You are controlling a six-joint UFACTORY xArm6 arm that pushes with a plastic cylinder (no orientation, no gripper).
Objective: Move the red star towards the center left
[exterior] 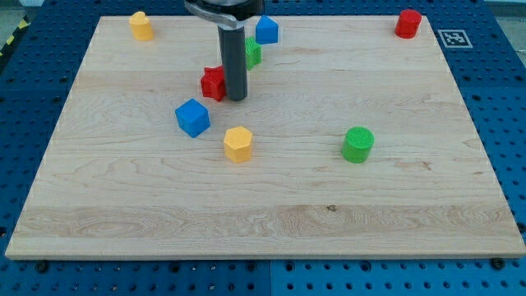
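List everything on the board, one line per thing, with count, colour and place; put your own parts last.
board: 1, light wood, fills the view
red star: 1, red, upper left of centre
blue cube: 1, blue, below-left of the star
yellow hexagon block: 1, yellow, left of centre
green cylinder: 1, green, right of centre
yellow block: 1, yellow, top left
blue block: 1, blue, top centre
green block: 1, green, partly hidden behind rod
red cylinder: 1, red, top right
my tip: 1, dark, against the star's right side

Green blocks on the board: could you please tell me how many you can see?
2. A green cylinder sits right of centre; another green block near the top is partly hidden behind the rod, between the red star and a blue block.
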